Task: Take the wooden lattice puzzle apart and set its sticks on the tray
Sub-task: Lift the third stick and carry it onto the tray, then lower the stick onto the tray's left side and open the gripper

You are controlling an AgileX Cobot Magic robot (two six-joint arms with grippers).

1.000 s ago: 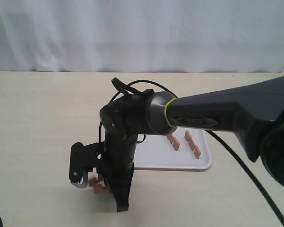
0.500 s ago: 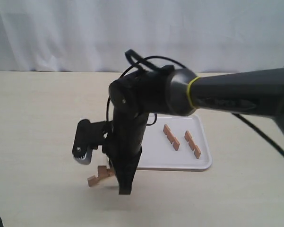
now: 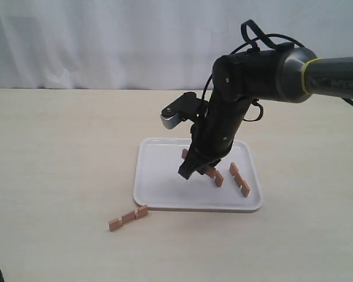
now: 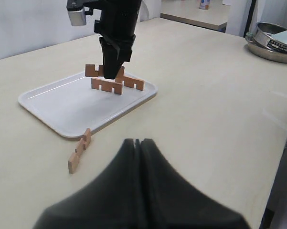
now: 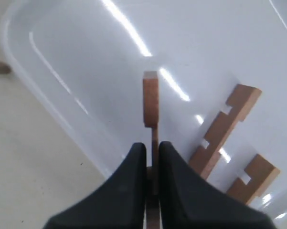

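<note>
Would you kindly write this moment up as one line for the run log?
right gripper: shut on stick over tray | tray: two sticks | table: loose stick beside tray | left gripper: shut

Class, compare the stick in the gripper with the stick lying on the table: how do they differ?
The held stick is clamped in the right gripper over the tray; the table stick lies free outside the tray. The held stick looks raised; the table stick rests on the table. Both are light-brown wood.

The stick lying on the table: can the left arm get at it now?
Probably yes: the stick lies on bare table before the left fingers; the right arm is over the tray.
</note>
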